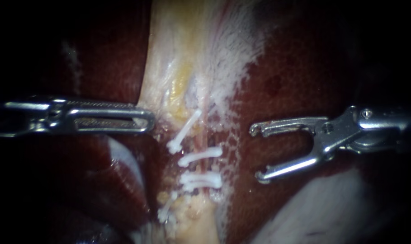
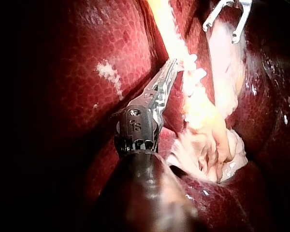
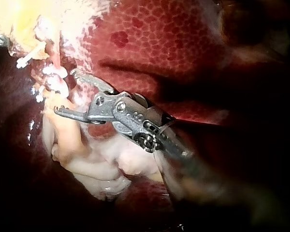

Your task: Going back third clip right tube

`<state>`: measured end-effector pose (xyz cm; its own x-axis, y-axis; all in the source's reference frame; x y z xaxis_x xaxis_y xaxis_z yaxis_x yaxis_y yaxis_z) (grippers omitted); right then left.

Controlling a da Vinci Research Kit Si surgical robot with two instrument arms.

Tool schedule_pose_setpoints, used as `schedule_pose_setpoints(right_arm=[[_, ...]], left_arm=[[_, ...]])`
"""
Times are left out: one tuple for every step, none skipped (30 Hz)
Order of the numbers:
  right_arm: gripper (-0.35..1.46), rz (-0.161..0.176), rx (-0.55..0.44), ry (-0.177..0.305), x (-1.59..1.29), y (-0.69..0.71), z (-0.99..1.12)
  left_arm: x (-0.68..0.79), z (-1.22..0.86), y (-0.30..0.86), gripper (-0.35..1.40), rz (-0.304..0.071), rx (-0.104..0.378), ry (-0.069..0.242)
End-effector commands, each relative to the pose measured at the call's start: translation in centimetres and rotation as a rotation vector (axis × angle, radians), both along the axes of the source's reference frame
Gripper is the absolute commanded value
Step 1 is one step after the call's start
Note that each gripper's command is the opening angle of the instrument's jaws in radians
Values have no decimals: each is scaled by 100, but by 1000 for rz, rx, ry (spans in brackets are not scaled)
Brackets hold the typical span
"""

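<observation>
Nearest the endoscope, two steel instruments face each other across the field. The left instrument lies almost level, with a long, slotted jaw under a finely toothed one. Its jaws are closed together on the edge of the pale tissue, which draws in toward their tip. The right instrument also comes in almost level. Its two thin, curved jaws, each hooked at the tip, stand wide apart and hold nothing. They hang over the liver, just beside the clipped strand and apart from it.

Between the two tips sit the white clips, small matt plastic bars with knobbed ends. Three of them lie crosswise, one below another, over the right tube. The lower two are stacked so close that they touch. This tube is a thin pinkish cord whose long axis runs up and down the endoscope view, at right angles to those clips. Two more clips sit slanted further left, one above the crosswise group and one below it.

Behind the clips, the pale tissue is cream and yellow, fatty and wet, fraying into white fibres along its right border. The liver beyond is dark red, smooth and glossy, and the wrist views show a fine mottled grain on it.
</observation>
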<state>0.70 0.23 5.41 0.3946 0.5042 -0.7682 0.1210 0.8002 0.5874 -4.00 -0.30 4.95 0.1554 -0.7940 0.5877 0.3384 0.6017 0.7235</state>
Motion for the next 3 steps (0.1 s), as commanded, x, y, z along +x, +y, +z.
schedule_pose_setpoints(right_arm=[[60,0,0,0,0,0,0],[60,0,0,0,-1,0,0],[60,0,0,0,-1,0,0]], left_arm=[[0,0,0,-35,0,0,0],[0,0,0,-35,0,0,0],[0,0,0,-35,0,0,0]])
